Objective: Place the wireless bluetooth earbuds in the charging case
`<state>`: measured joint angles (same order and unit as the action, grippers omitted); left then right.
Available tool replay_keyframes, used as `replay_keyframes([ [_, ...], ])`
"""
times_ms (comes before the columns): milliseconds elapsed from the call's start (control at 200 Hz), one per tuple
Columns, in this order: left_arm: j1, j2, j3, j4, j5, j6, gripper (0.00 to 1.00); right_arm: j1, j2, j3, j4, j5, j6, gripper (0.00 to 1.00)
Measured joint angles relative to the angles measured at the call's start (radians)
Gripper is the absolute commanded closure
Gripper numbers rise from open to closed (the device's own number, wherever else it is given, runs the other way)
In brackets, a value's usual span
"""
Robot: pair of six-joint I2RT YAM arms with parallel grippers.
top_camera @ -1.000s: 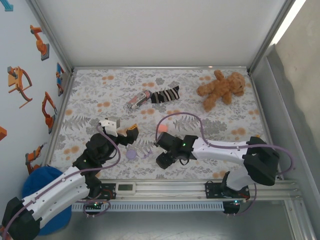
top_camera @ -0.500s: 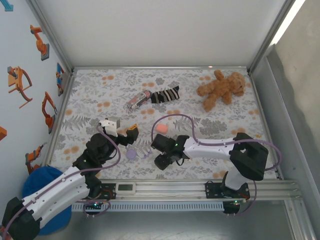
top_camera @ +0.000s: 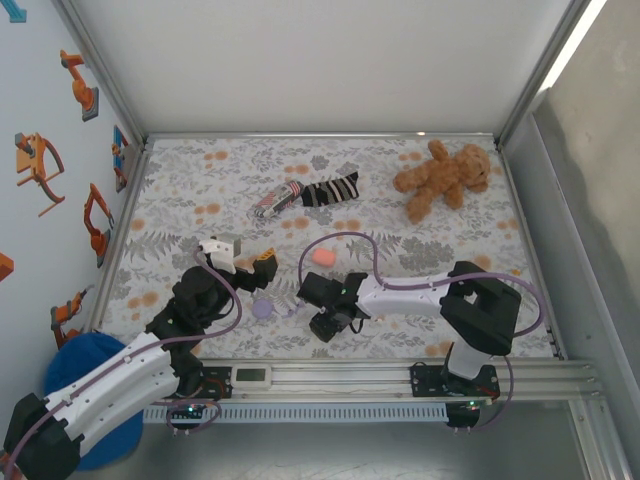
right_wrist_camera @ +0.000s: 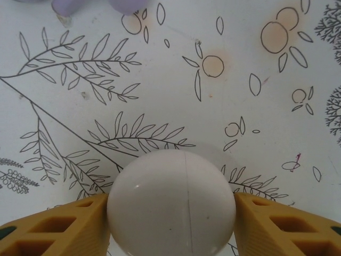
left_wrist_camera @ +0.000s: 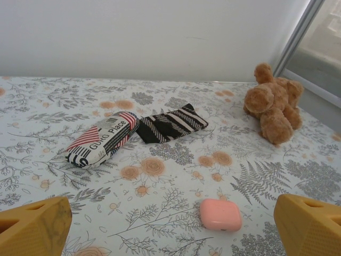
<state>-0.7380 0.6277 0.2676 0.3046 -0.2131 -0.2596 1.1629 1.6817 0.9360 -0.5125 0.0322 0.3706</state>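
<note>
Earbuds (right_wrist_camera: 68,5), pale purple, lie on the counter (right_wrist_camera: 240,106) just beyond the right gripper (right_wrist_camera: 171,224), whose jaws pinch a white round case (right_wrist_camera: 170,186). Left gripper (left_wrist_camera: 171,230) hangs, jaws spread wide. Pink case (left_wrist_camera: 220,214) sits just ahead, teddy bear (left_wrist_camera: 274,104) farthest back.

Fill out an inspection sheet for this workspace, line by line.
Surface: floral cloth, flat.
Job's things: pale purple earbuds loose on the cloth; white round case, purple case, pink case.
Clutter: striped sock, printed pack, teddy bear.
Grippers: left gripper open, empty; right gripper closed on the white round case.
Cables: purple cable loops over the cloth beside the pink case.
Surroundings: white back wall, metal frame, blue object.
</note>
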Motion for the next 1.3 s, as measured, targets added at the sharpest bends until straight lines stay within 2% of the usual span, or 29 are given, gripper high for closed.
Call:
replay_keyframes([
  [80, 0.0, 0.001, 0.0, 0.0, 0.0, 0.0, 0.04, 0.0, 0.002, 0.005, -0.004, 0.008, 0.0, 0.5],
  [205, 0.0, 0.002, 0.0, 0.0, 0.0, 0.0, 0.04, 0.0, 0.002, 0.008, -0.005, 0.013, 0.0, 0.52],
  [441, 0.0, 0.006, 0.0, 0.0, 0.0, 0.0, 0.04, 0.0, -0.005, 0.008, -0.008, 0.031, -0.01, 0.53],
  [616, 0.0, 0.006, 0.0, 0.0, 0.0, 0.0, 0.04, -0.002, -0.069, 0.008, -0.01, 0.061, -0.058, 0.52],
  [901, 0.0, -0.002, 0.008, -0.014, 0.005, -0.001, 0.04, -0.087, -0.174, 0.008, 0.032, 0.085, -0.234, 0.53],
  [1127, 0.002, -0.011, 0.023, -0.036, 0.005, -0.007, 0.04, -0.179, -0.279, -0.002, 0.17, 0.077, -0.385, 0.53],
  [1302, 0.006, -0.01, 0.039, -0.057, 0.007, -0.021, 0.04, -0.21, -0.305, -0.008, 0.251, 0.081, -0.507, 0.53],
])
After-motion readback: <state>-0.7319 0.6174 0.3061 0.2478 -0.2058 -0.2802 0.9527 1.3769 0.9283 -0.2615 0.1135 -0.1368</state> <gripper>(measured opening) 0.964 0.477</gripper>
